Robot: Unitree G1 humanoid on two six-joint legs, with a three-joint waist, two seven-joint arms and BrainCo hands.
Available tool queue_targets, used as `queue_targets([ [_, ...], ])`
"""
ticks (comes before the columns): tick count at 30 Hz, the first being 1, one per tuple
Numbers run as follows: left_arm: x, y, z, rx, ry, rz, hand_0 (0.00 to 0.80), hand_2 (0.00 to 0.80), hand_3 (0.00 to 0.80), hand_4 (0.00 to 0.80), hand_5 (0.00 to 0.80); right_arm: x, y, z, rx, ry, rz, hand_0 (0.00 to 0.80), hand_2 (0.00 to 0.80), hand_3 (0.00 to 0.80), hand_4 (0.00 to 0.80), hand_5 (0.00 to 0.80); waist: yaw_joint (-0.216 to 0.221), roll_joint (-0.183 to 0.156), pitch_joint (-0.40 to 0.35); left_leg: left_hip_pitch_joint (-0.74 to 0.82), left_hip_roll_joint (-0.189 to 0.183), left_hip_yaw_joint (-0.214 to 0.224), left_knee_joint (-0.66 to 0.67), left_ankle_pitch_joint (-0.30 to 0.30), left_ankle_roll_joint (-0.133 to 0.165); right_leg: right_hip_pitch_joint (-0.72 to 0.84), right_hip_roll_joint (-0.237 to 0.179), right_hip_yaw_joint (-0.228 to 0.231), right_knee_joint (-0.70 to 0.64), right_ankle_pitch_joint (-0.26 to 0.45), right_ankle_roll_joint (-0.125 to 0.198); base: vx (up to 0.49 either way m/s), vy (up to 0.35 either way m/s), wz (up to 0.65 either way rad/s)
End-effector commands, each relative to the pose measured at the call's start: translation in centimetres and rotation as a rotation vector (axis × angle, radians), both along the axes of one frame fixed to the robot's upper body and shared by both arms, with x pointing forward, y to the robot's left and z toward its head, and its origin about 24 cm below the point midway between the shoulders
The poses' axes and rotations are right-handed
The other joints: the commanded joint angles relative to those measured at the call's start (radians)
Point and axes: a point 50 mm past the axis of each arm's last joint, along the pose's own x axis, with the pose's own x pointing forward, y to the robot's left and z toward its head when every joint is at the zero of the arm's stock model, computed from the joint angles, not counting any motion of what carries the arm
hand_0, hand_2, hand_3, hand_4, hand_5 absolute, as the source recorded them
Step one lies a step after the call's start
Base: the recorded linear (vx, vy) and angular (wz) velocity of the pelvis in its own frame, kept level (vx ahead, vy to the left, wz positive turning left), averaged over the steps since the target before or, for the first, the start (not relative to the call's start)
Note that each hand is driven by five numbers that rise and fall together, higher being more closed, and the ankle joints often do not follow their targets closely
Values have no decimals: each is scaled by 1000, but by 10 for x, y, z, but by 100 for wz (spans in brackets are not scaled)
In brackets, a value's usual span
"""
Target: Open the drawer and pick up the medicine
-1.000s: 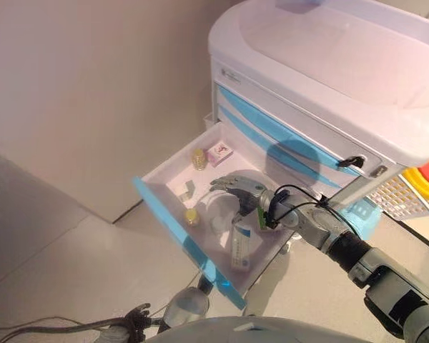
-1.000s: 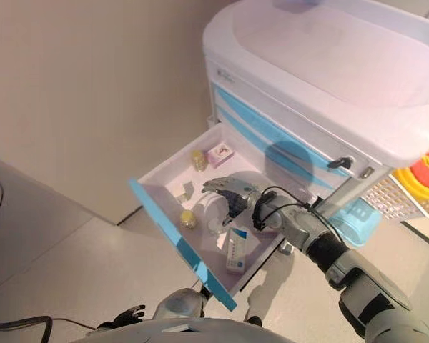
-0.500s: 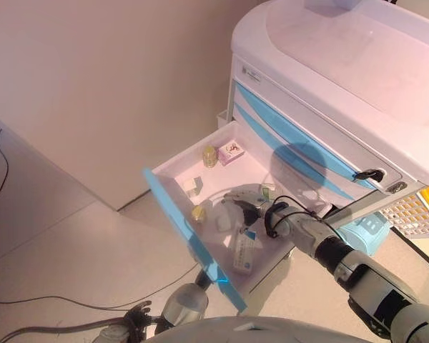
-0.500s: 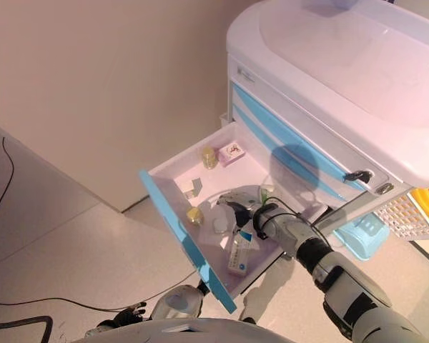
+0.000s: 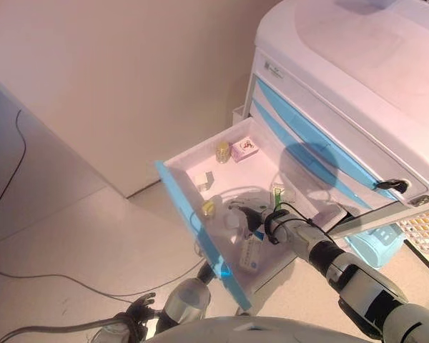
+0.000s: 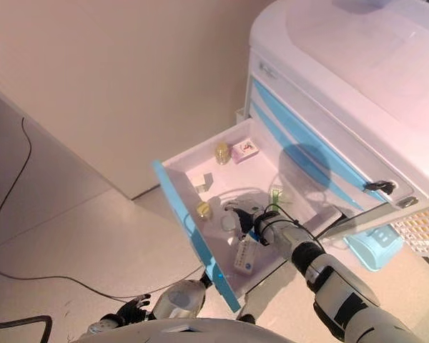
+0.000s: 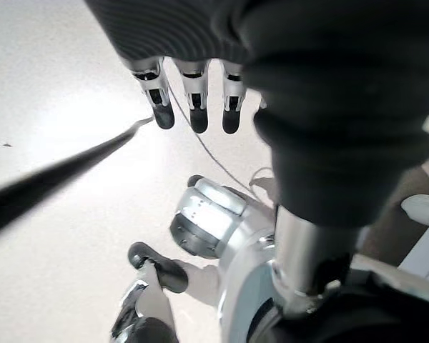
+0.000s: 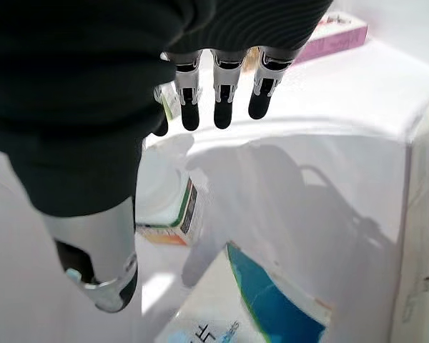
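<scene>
Drawer [image 5: 193, 214] open, your right hand [image 6: 244, 218] hovers inside with fingers straight and empty, over the white medicine bottle [image 8: 164, 204]; next, curl around it. Left hand [image 7: 193, 107] hangs relaxed.

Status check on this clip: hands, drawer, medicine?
Right hand open, down inside the open drawer, holding nothing. Left hand open, idle, low over the floor. Blue-and-white medicine box lies in the drawer beside the right hand.
</scene>
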Motion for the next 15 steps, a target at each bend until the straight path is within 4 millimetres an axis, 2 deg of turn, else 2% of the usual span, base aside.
queue_targets([
  [1,0,9,2,31,-2,-52,0,0,0,0,0,6,13,9,15,-68,42,0,0,0,0,0,20,3,3,9,-58,-15,20,-74,46,-88,-76,104,150,16,30,0,0,0],
  [15,7,7,5,16,-48,-62,0,0,0,0,0,17,-4,8,-26,-88,-60,0,0,0,0,0,26,27,44,-16,-61,-23,9,-53,45,-114,-84,94,156,21,37,-10,8,6],
])
